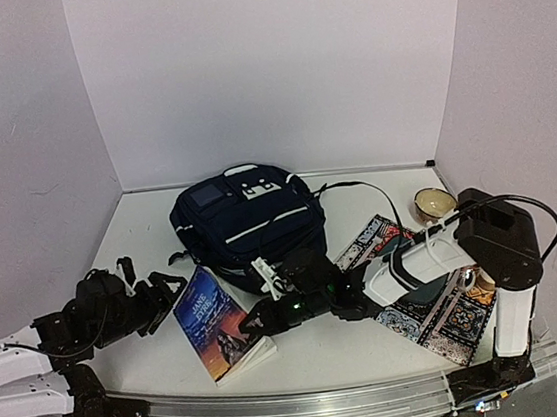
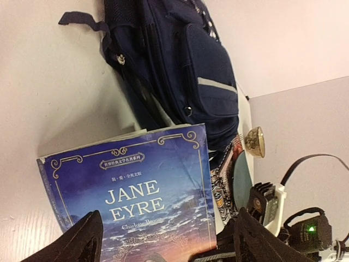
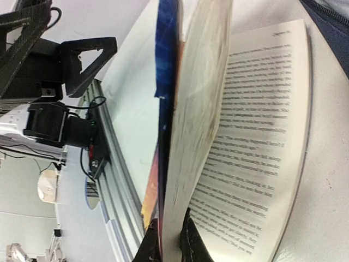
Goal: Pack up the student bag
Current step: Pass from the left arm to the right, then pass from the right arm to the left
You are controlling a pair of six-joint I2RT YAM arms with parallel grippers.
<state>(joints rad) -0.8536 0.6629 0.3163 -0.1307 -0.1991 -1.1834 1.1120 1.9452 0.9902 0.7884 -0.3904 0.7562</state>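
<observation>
The student bag [image 1: 247, 219], dark navy with white stripes, lies flat at the table's middle back; it also shows in the left wrist view [image 2: 185, 71]. A blue "Jane Eyre" book [image 1: 214, 323] lies in front of it, near the front edge. My right gripper [image 1: 255, 324] is shut on the book's right edge. In the right wrist view its jaws [image 3: 170, 240] pinch the cover and a sheaf of pages [image 3: 191, 125], lifted off a lower page [image 3: 256, 142]. My left gripper [image 1: 165, 295] is open, just left of the book, its fingers [image 2: 82, 240] clear of the cover [image 2: 131, 196].
A patterned mat [image 1: 450, 322] lies at the right under the right arm, with a teal flat thing [image 1: 426, 290] on it. A small gold bowl [image 1: 434, 203] stands at the back right. White walls close in the table. A metal rail [image 1: 311, 406] runs along the front edge.
</observation>
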